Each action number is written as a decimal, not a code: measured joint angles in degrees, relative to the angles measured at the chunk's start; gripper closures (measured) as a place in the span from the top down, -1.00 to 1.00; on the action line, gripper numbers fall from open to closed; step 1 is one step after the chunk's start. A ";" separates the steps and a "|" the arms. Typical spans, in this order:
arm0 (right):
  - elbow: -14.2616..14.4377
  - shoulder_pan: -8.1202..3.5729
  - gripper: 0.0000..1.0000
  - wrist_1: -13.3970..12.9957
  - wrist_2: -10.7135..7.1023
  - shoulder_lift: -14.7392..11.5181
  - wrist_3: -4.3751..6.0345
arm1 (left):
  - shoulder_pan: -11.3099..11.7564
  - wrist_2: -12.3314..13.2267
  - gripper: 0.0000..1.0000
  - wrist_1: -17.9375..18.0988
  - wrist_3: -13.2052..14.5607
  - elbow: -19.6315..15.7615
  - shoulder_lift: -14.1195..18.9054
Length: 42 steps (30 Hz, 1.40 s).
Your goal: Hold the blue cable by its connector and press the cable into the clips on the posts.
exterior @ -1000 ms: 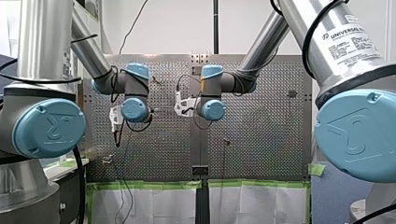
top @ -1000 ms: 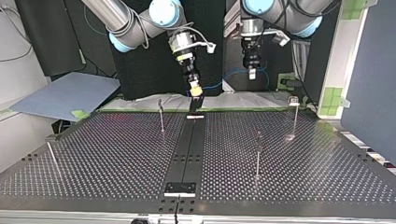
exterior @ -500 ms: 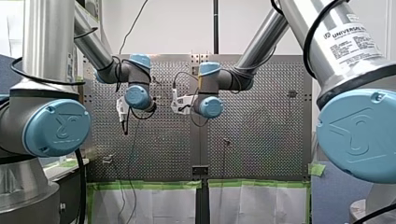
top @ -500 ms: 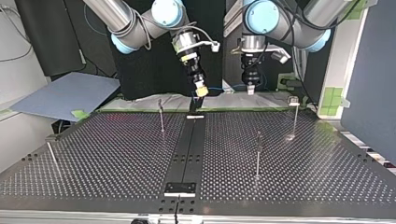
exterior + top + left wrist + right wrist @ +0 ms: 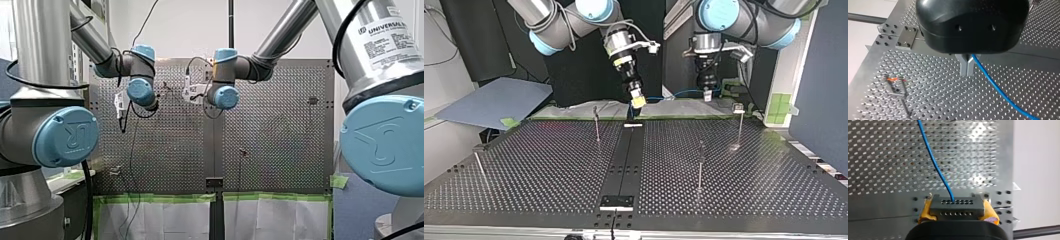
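In the right wrist view my right gripper (image 5: 957, 213) is shut on the grey connector (image 5: 956, 202), which has a yellow pad on each side. The blue cable (image 5: 933, 160) leaves the connector and runs ahead over the perforated table. My left gripper (image 5: 967, 74) has its metal fingers shut on the blue cable (image 5: 998, 92), which trails away beside it. In the top view my right gripper (image 5: 637, 101) and my left gripper (image 5: 707, 95) hang above the table's far edge, with the cable (image 5: 681, 93) slung between them. Thin posts (image 5: 596, 125) (image 5: 700, 165) (image 5: 739, 122) stand below with no cable in them.
A black rail (image 5: 626, 160) runs down the middle of the table (image 5: 549, 170) in the top view. Another post (image 5: 478, 167) stands at that view's left. A blue sheet (image 5: 494, 100) lies beyond the table's far left corner. A short post with a clip (image 5: 898, 85) stands under my left gripper.
Both grippers rose higher in the front view. In the top view my left gripper moved toward the right and lower, stretching the cable span between the grippers.
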 joint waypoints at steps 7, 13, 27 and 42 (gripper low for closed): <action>-1.70 0.12 -1.00 2.85 -0.41 -0.67 0.24 | 0.46 0.79 -1.00 -3.70 1.51 0.80 -0.03; -2.51 0.08 -1.00 3.55 -0.48 -0.58 0.35 | 2.39 -1.56 -1.00 -4.02 3.42 1.07 1.79; -3.83 -0.07 -1.00 4.85 -0.80 -0.39 0.48 | 4.58 -2.34 -1.00 -9.63 -0.24 7.13 2.76; -5.49 -0.09 -1.00 5.59 -1.30 0.04 0.58 | -0.69 -2.78 -1.00 -17.78 4.65 13.33 6.38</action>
